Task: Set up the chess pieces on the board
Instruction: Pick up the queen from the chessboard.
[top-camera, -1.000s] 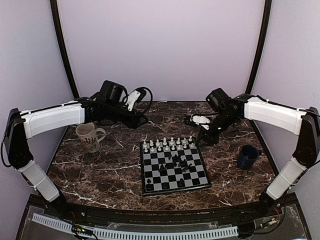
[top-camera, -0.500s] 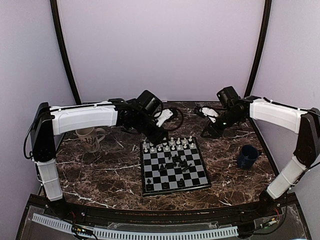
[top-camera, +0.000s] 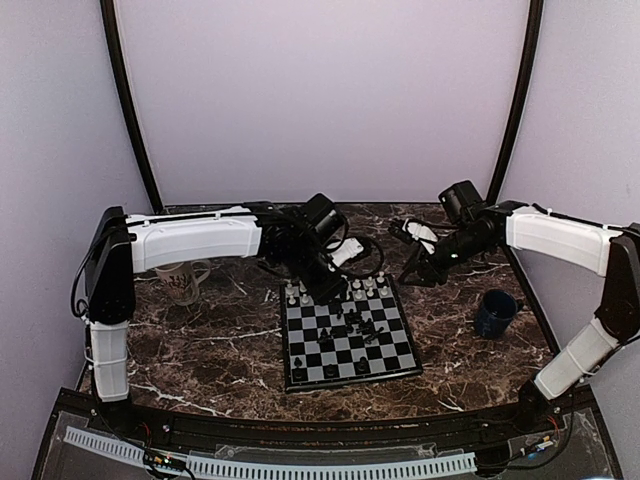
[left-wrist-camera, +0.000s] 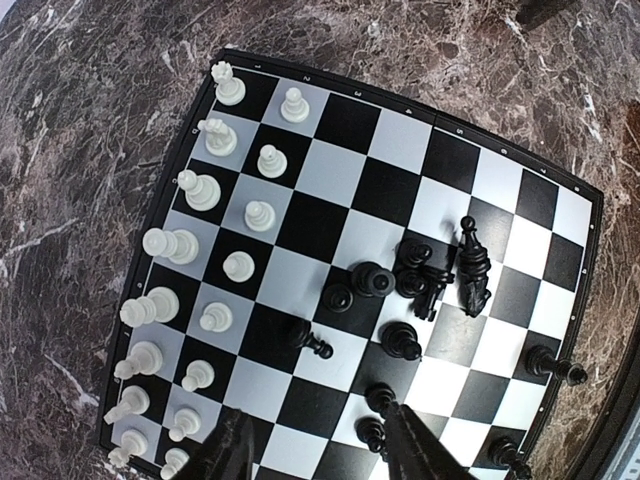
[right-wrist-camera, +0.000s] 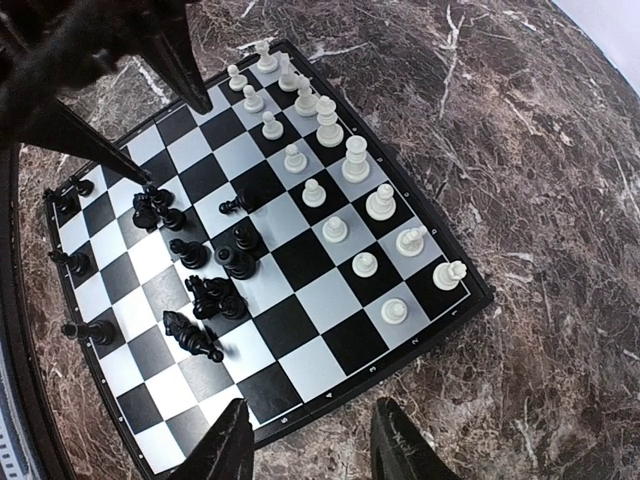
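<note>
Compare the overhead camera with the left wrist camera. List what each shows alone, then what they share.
Overhead only: the beige mug and the blue mug on the table. Left wrist only: clear enough detail to see that some black pieces lie toppled mid-board. Both: the board, two rows of white pieces and the scattered black ones.

1. From above, the left gripper (top-camera: 328, 292) covers some white pieces (top-camera: 368, 288).
2. There, the black pieces (top-camera: 360, 325) are too small for us to name.
3. The left arm (top-camera: 200, 240) hides the mug (top-camera: 178, 284)'s rim from us.
4. The left wrist view cuts off one edge of the board (left-wrist-camera: 345, 122).
</note>
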